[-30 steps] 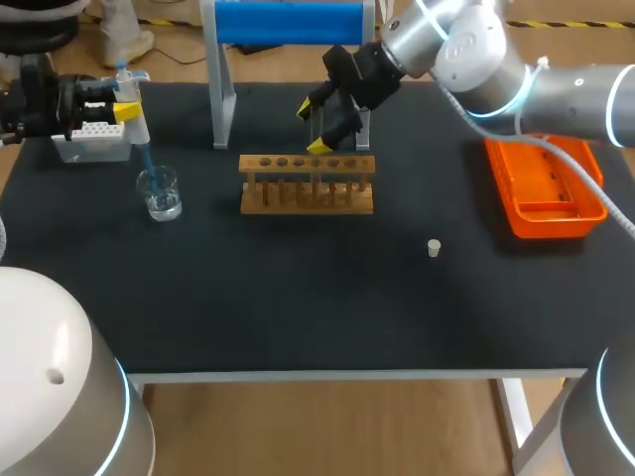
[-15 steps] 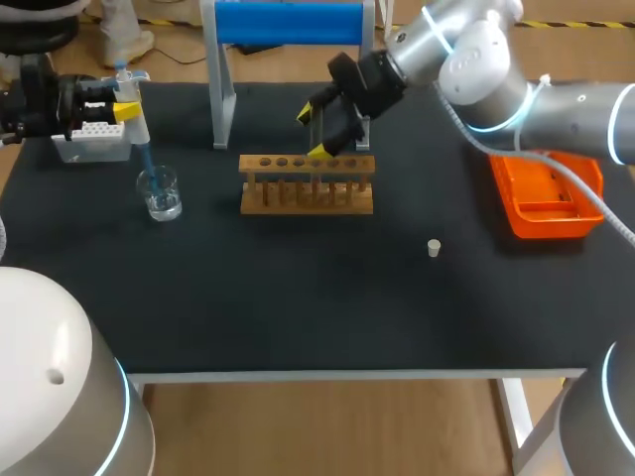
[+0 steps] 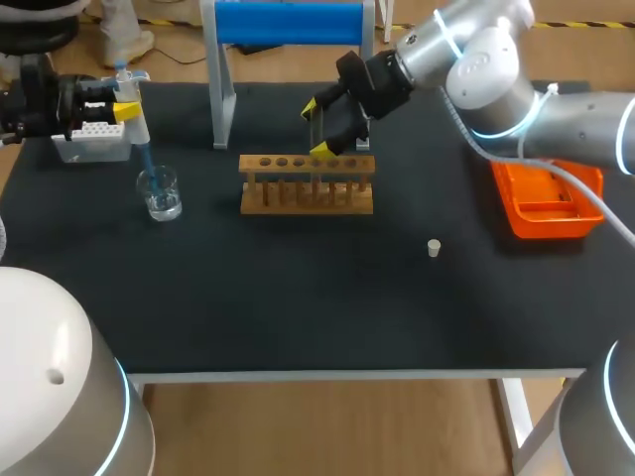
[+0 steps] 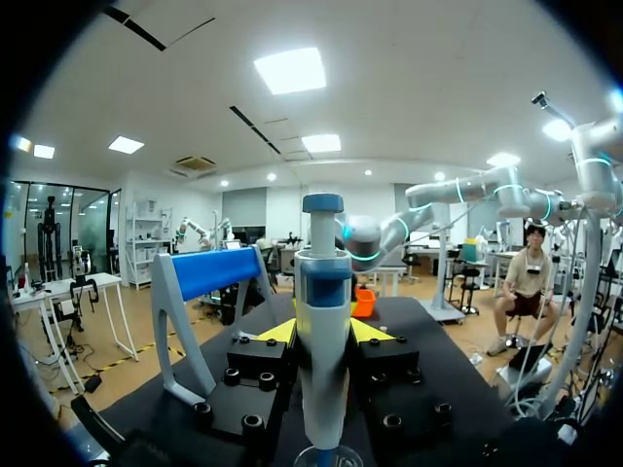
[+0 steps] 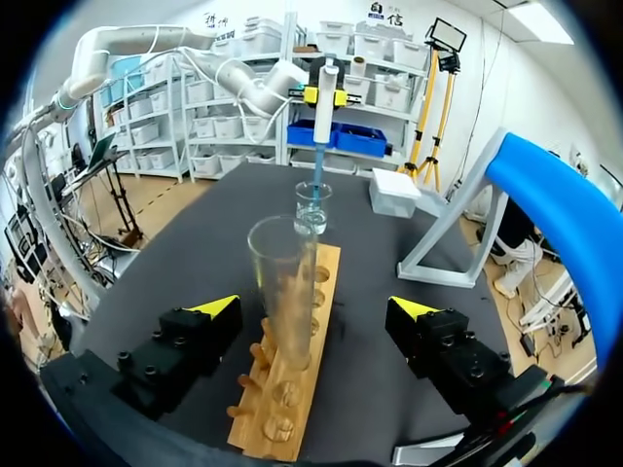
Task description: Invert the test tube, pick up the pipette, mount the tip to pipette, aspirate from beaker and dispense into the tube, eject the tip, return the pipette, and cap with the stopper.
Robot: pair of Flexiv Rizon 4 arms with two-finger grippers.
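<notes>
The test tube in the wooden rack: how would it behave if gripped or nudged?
The test tube looks like thin clear glass, so probably fragile and slippery. Tall and narrow, it would tip easily alone, but the wooden rack likely keeps it upright.

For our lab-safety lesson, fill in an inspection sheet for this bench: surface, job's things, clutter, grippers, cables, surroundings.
Surface: dark table, no spill seen.
Job's things: tube upright in rack; pipette with its tip in beaker; stopper loose on table; tip box behind beaker.
Clutter: orange tray; blue stand.
Grippers: left gripper shut on pipette; right gripper open, fingers either side of tube, not touching.
Cables: thin white cable along right arm, passing over tray.
Surroundings: nothing seen reaching over table.
</notes>
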